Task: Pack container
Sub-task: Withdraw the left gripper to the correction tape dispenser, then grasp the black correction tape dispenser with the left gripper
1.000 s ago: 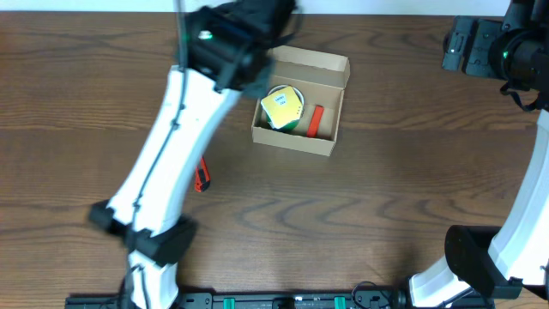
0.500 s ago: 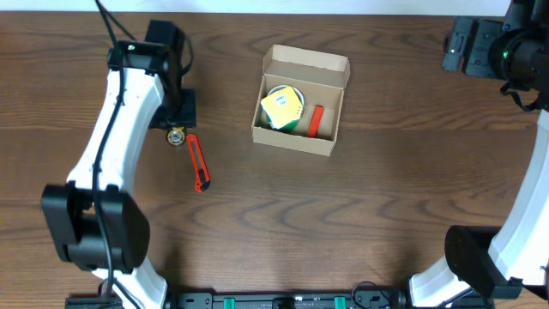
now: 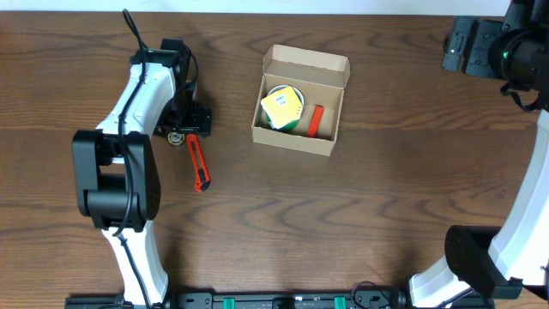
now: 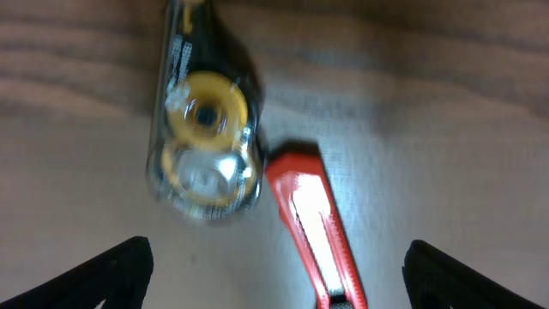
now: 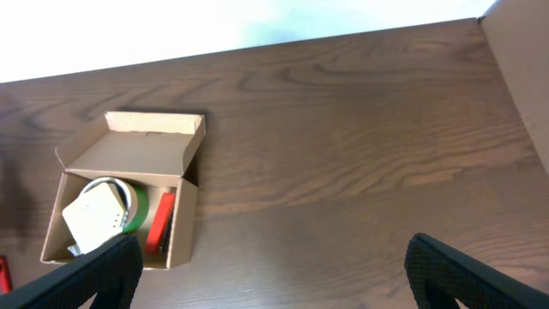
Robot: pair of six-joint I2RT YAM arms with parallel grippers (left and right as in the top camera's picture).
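The container (image 3: 328, 96), a tan cardboard box, stands open with its flap up at the back. In it lie a green tape roll with a yellow-white label (image 3: 281, 107) and a red item (image 3: 315, 121). My left gripper (image 3: 180, 127) hangs open to the left of the box, low over a small clear cylinder with yellow and silver ends (image 4: 204, 142). A red box cutter (image 4: 310, 225) lies beside the cylinder, and its handle runs between the spread left gripper (image 4: 279, 283) fingertips (image 4: 120, 270). My right gripper (image 5: 283, 283) is open and empty, high at the far right, looking down on the container (image 5: 176, 227).
The cutter (image 3: 199, 163) lies on the wooden table (image 3: 343, 215) about a hand's width left of the box. The right arm's base (image 3: 467, 257) stands at the front right corner. A pale wall or edge runs along the table's far side (image 5: 257, 26).
My left arm has swung away from the box to the left and come down over the cylinder and cutter. Its jaws have widened. The right arm has not moved.
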